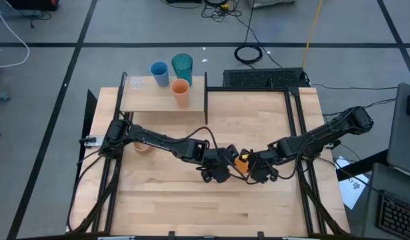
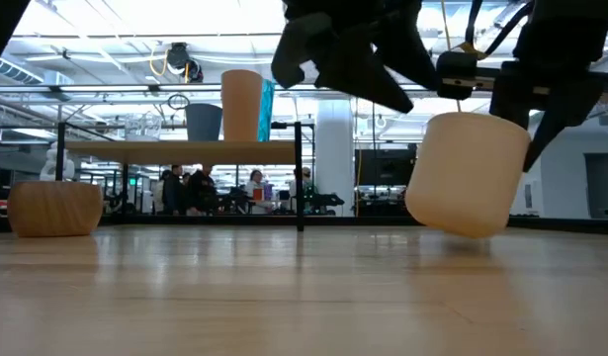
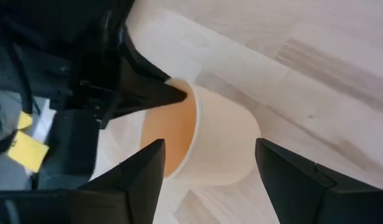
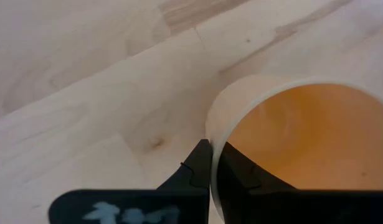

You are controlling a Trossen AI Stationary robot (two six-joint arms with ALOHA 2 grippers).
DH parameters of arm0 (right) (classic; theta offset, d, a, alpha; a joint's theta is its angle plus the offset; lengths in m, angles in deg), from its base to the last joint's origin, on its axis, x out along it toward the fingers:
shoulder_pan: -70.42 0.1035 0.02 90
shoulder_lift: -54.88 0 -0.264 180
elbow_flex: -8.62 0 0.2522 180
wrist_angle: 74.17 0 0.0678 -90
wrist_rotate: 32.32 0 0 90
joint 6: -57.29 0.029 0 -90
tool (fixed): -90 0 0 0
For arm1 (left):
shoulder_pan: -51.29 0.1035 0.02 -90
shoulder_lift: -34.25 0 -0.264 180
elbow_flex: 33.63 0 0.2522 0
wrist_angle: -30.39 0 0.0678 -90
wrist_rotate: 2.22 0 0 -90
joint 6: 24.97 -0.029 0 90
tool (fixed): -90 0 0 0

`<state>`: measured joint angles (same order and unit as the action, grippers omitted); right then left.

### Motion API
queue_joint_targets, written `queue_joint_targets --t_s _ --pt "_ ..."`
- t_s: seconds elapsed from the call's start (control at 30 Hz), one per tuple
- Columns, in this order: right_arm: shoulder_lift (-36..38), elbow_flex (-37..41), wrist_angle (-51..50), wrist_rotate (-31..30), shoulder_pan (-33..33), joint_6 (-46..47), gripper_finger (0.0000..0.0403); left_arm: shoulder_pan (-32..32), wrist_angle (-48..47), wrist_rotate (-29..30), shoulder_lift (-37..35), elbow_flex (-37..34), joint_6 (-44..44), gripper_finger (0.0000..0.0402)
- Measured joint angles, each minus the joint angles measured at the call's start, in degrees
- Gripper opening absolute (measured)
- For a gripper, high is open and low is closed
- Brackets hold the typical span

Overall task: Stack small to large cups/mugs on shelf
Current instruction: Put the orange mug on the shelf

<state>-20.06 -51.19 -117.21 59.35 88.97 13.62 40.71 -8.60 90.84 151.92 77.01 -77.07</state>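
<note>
Above bare, unlabelled tabletop (image 1: 191, 200), right tool (image 4: 211, 163) pinches peach-orange mug's (image 2: 467, 173) rim; left tool (image 3: 210, 168) gapes, empty.

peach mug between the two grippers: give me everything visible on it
The peach mug has a pale, matte cream outside and an orange inside, and no handle shows. It hangs tilted just above the table near the middle. The right gripper is shut on its rim, one finger inside and one outside. The left gripper is open, fingers above and to one side of the body.

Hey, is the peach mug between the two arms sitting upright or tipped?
Tipped. The peach mug leans in the low view, its base edge near the table, with the right pincer pinching its rim.
</note>
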Motion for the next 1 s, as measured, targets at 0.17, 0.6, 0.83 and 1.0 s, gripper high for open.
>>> queue_joint_targets --t_s 0.17,0.6,0.83,1.0 --pt "0.0 0.0 0.6 -0.3 0.0 2.3 0.0003 0.1 0.1 0.1 0.3 0.0 6.9 0.0237" --pt "0.0 0.0 1.4 -0.3 0.3 0.5 0.0027 -1.2 2.2 1.4 0.3 0.0 9.0 0.0179" --pt "0.0 0.0 1.7 -0.3 0.3 0.9 0.0095 -0.8 2.4 1.4 0.3 0.0 8.7 0.0203" --pt "0.0 0.0 1.7 -0.1 0.3 2.6 0.0130 -0.8 2.4 0.0 0.3 0.0 10.5 0.0207"
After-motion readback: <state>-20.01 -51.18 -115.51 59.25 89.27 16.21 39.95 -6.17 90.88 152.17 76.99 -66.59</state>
